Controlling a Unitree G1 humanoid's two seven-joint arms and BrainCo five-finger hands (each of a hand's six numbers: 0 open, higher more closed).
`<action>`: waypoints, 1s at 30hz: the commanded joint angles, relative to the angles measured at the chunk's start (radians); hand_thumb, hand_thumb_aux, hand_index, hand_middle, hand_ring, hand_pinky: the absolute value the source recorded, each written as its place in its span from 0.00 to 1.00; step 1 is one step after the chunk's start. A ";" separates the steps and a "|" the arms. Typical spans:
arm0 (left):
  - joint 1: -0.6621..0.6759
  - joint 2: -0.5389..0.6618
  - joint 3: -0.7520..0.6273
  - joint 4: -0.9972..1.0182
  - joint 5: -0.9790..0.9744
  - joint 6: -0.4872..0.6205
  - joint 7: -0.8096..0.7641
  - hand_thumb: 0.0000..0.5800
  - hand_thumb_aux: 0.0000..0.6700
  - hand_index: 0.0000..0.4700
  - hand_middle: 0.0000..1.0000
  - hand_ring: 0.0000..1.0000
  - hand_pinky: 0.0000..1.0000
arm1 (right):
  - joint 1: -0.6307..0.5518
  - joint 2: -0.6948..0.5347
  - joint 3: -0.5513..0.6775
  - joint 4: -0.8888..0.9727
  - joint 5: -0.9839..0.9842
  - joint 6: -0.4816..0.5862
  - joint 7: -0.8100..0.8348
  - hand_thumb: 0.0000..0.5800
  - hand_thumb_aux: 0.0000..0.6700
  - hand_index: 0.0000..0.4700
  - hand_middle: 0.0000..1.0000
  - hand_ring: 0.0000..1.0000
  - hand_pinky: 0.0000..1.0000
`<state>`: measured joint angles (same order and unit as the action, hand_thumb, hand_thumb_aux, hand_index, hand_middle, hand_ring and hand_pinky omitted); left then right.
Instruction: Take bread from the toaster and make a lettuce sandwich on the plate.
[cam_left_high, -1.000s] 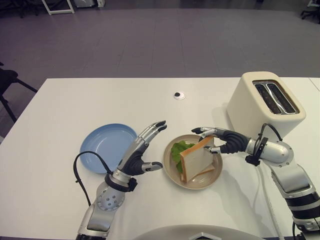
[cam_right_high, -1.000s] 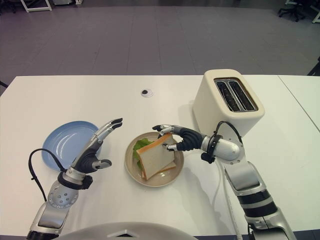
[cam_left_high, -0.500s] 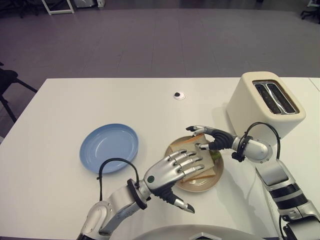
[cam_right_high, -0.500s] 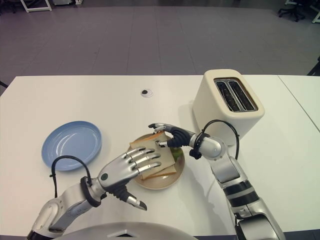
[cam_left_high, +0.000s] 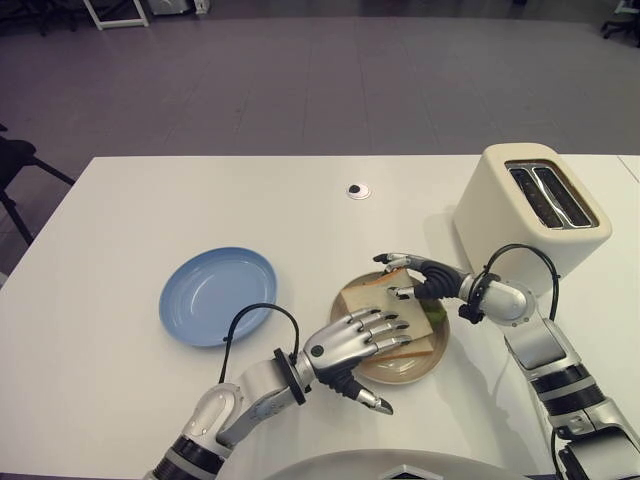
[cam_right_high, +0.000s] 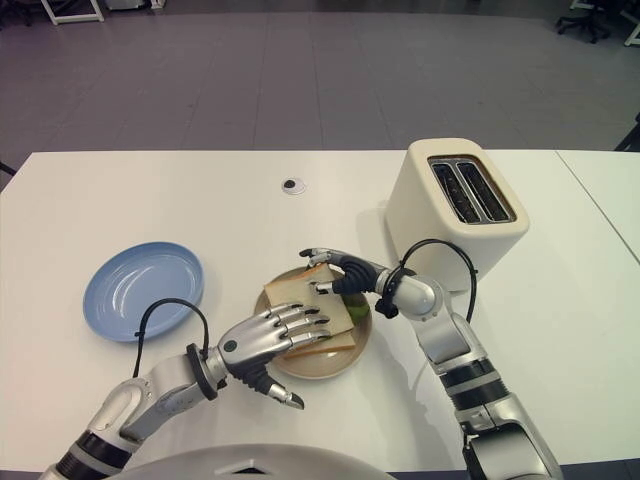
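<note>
A tan plate (cam_left_high: 412, 370) in front of me carries a sandwich. Its top bread slice (cam_left_high: 378, 303) lies nearly flat over a lower slice, and green lettuce (cam_left_high: 438, 316) peeks out at the right edge. My right hand (cam_left_high: 408, 276) is at the slice's far corner, with its fingers pinched on it. My left hand (cam_left_high: 356, 345) rests flat on the sandwich's near-left side, fingers stretched out and holding nothing. The cream toaster (cam_left_high: 528, 212) stands at the right, just behind my right forearm, and its two slots look dark.
A blue plate (cam_left_high: 218, 295) with nothing on it lies to the left of the tan plate. A small round disc (cam_left_high: 358, 190) sits in the table further back. The table's right edge runs just beyond the toaster.
My left hand swung from beside the blue plate onto the sandwich. The top slice, tilted up a second ago, has come down nearly flat over the lettuce under my right hand.
</note>
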<state>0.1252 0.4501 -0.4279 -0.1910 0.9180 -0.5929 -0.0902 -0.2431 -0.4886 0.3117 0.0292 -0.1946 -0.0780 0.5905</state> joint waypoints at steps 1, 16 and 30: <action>0.027 0.033 -0.047 0.045 -0.062 -0.003 -0.077 0.28 0.15 0.15 0.00 0.00 0.00 | -0.089 0.066 -0.096 0.011 0.015 -0.065 -0.135 0.00 0.00 0.00 0.00 0.00 0.00; 0.025 0.039 0.241 -0.323 -0.276 0.015 0.089 0.00 0.00 0.00 0.00 0.00 0.00 | 0.151 -0.138 -0.278 -0.218 0.336 -0.391 0.120 0.00 0.00 0.00 0.00 0.00 0.00; 0.363 0.296 0.156 -0.277 -0.272 0.057 -0.361 1.00 1.00 1.00 1.00 1.00 1.00 | 0.569 -0.440 -0.211 -0.253 0.086 -0.568 0.372 1.00 1.00 1.00 1.00 1.00 1.00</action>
<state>0.4884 0.7420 -0.2284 -0.4949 0.5991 -0.5562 -0.4048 0.3211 -0.9131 0.0754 -0.2224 -0.0516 -0.6363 0.9631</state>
